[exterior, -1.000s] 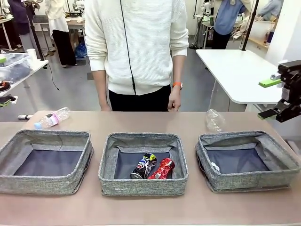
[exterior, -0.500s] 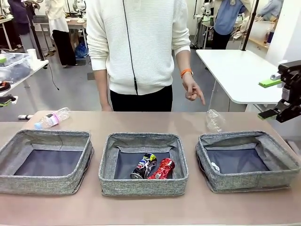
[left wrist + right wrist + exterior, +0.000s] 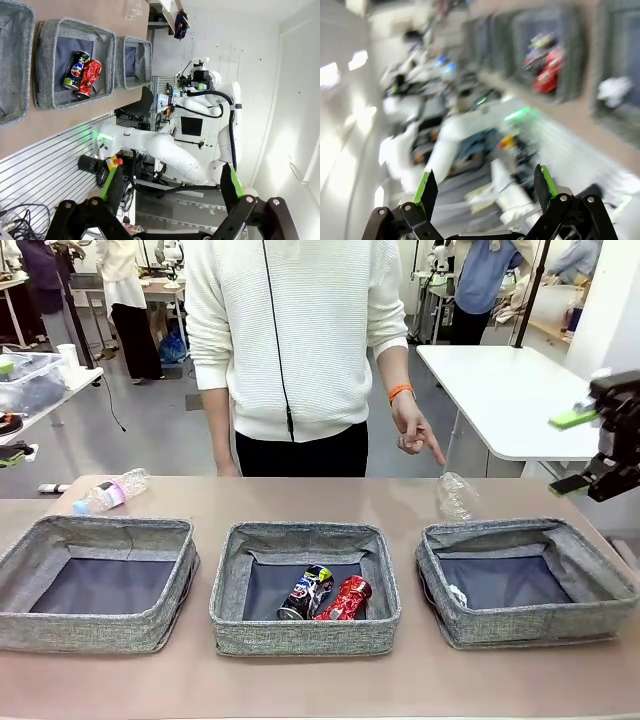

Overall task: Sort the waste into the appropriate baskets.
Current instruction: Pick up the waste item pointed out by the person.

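The right gripper (image 3: pixel 568 450) hangs at the table's right edge above the right basket (image 3: pixel 530 628), jaws wide apart and holding nothing. The left gripper (image 3: pixel 171 185) is also spread open and empty. A small white paper wad (image 3: pixel 457 596) lies in the right basket. Just beyond that basket's far left corner a clear bottle (image 3: pixel 455 496) lies on the table (image 3: pixel 300 680), under the person's hand (image 3: pixel 412 430), which points a finger down. The middle basket (image 3: pixel 300 635) holds a dark printed can (image 3: pixel 306 592) beside a crushed red can (image 3: pixel 345 598). A pink-labelled bottle (image 3: pixel 110 491) lies beyond the left basket (image 3: pixel 90 632).
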`<state>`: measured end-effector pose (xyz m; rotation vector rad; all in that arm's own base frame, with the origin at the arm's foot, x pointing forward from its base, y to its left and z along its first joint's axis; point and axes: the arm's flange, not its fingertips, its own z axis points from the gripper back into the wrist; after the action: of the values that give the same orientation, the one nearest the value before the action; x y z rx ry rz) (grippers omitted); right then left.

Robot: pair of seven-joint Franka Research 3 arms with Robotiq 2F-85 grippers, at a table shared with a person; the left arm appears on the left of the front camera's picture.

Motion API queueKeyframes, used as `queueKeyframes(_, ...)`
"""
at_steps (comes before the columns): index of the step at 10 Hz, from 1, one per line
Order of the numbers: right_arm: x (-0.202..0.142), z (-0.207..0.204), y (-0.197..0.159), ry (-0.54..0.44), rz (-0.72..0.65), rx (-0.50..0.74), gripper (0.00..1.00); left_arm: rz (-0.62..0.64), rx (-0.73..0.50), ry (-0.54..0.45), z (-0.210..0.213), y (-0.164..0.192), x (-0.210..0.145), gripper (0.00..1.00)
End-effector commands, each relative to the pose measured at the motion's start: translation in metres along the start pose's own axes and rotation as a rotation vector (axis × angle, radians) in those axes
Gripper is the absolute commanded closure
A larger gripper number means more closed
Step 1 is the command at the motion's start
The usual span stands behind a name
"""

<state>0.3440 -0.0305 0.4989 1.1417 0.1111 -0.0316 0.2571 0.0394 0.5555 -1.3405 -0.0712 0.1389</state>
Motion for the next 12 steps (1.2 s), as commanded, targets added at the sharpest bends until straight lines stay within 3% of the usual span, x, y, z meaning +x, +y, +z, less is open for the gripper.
queueKeyframes(1, 0.020, -0.025, 0.007, -0.354, -0.316, -0.904, 0.00, -0.011, -0.019, 0.001, -0.002, -0.002, -0.002, 0.00)
queueKeyframes(2, 0.030, -0.033, 0.008, -0.339, -0.314, -1.115, 0.00, -0.011, -0.019, 0.001, -0.002, -0.002, -0.002, 0.00)
queueKeyframes(3, 0.032, -0.034, 0.009, -0.356, -0.339, -1.233, 0.00, -0.011, -0.019, 0.001, -0.002, -0.002, -0.002, 0.00)
queueKeyframes(4, 0.023, -0.031, 0.015, -0.401, -0.300, -1.174, 0.00, -0.011, -0.019, 0.001, -0.002, -0.002, -0.002, 0.00)
queueKeyframes(5, 0.033, -0.022, 0.010, -0.203, -0.013, -0.467, 0.00, -0.011, -0.019, 0.001, -0.002, -0.002, -0.002, 0.00)
queueKeyframes(6, 0.033, -0.022, 0.010, -0.203, -0.013, -0.467, 0.00, -0.011, -0.019, 0.001, -0.002, -0.002, -0.002, 0.00)
queueKeyframes(7, 0.036, -0.028, 0.018, -0.270, -0.022, -0.615, 0.00, -0.011, -0.019, 0.001, -0.002, -0.002, -0.002, 0.00)
queueKeyframes(8, 0.059, -0.037, 0.019, -0.266, 0.004, -0.674, 0.00, -0.011, -0.019, 0.001, -0.002, -0.002, -0.002, 0.00)
queueKeyframes(11, 0.165, -0.051, 0.004, -0.213, 0.061, -0.785, 0.00, -0.011, -0.019, 0.001, -0.002, -0.002, -0.002, 0.00)
queueKeyframes(12, 0.200, -0.056, -0.007, -0.252, 0.059, -0.850, 0.00, -0.011, -0.019, 0.001, -0.002, -0.002, -0.002, 0.00)
